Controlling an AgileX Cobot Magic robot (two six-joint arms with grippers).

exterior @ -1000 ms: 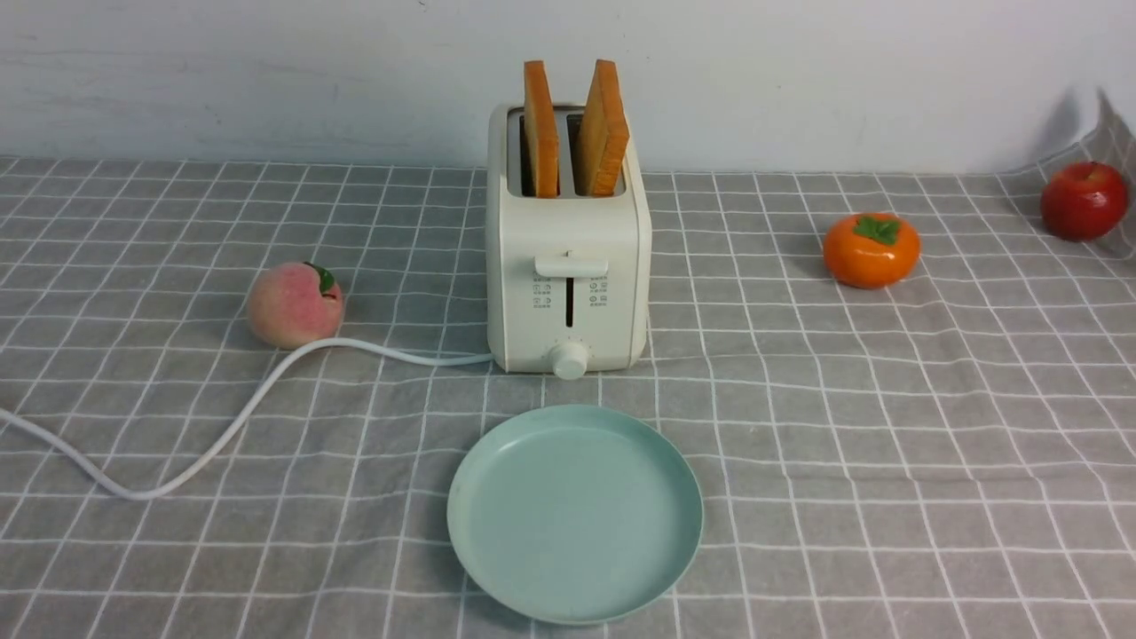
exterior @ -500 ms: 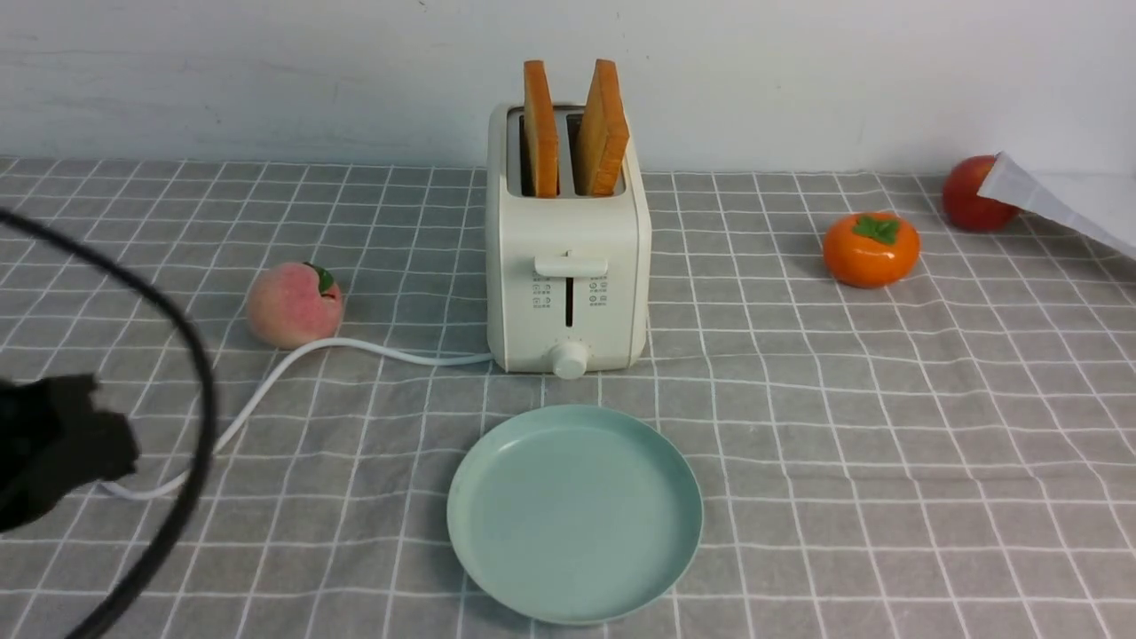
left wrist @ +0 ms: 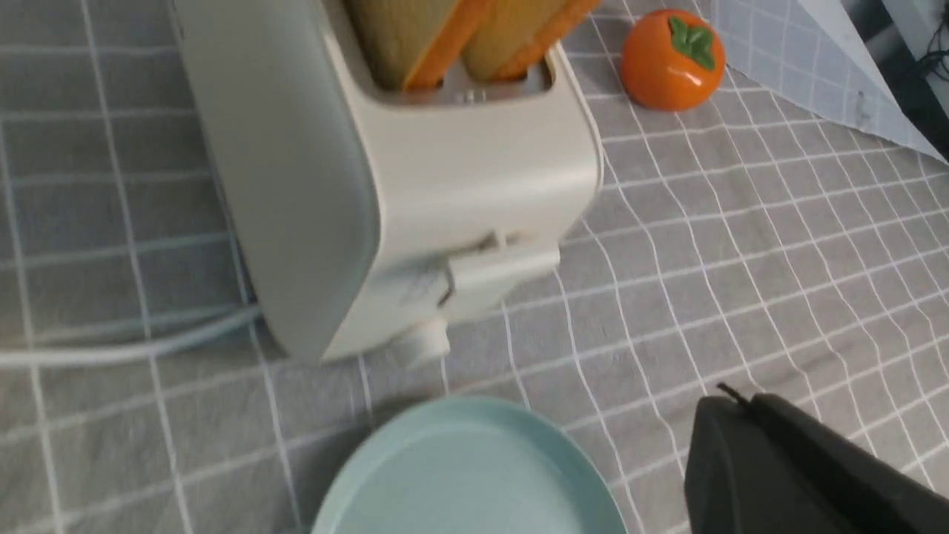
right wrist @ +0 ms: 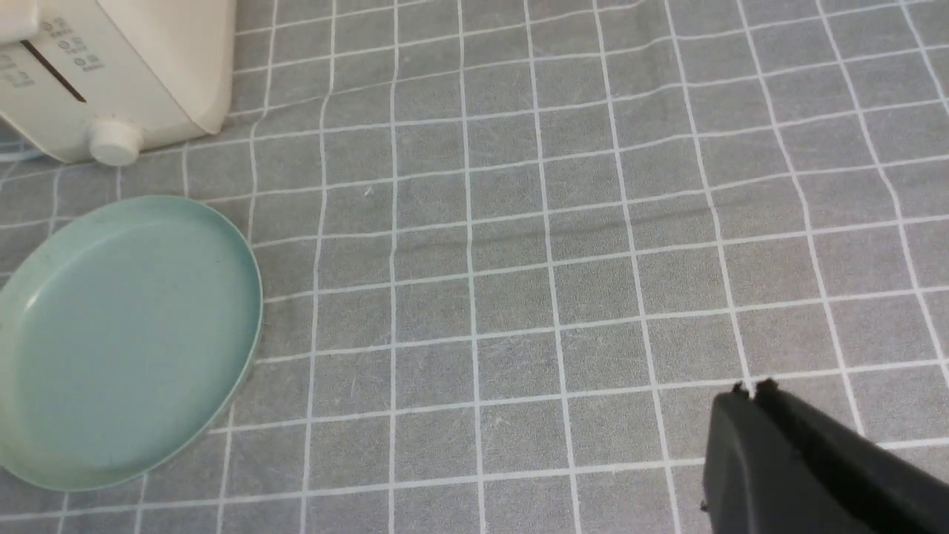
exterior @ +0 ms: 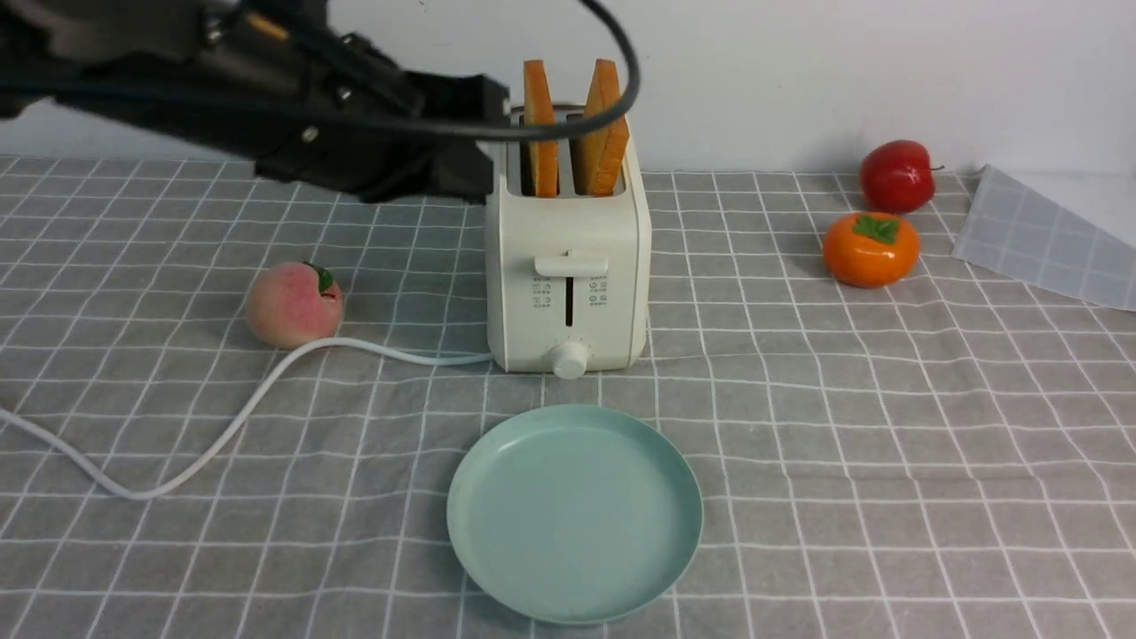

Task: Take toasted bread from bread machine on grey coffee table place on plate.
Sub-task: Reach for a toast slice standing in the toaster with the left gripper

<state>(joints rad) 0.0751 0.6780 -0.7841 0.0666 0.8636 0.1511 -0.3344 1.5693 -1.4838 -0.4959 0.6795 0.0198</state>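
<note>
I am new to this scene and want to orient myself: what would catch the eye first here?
A cream toaster stands in the middle with two slices of toast sticking up from its slots, and a pale green plate lies empty just in front of it. The black left arm hangs level with the toaster's top, on its left.

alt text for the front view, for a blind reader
A cream-white two-slot toaster holds two standing golden-brown toast slices on a grey checked tablecloth, with an empty pale mint-green round plate in front. The robot's black left arm reaches toward its top; a pink peach, orange persimmon and red apple lie nearby.
</note>
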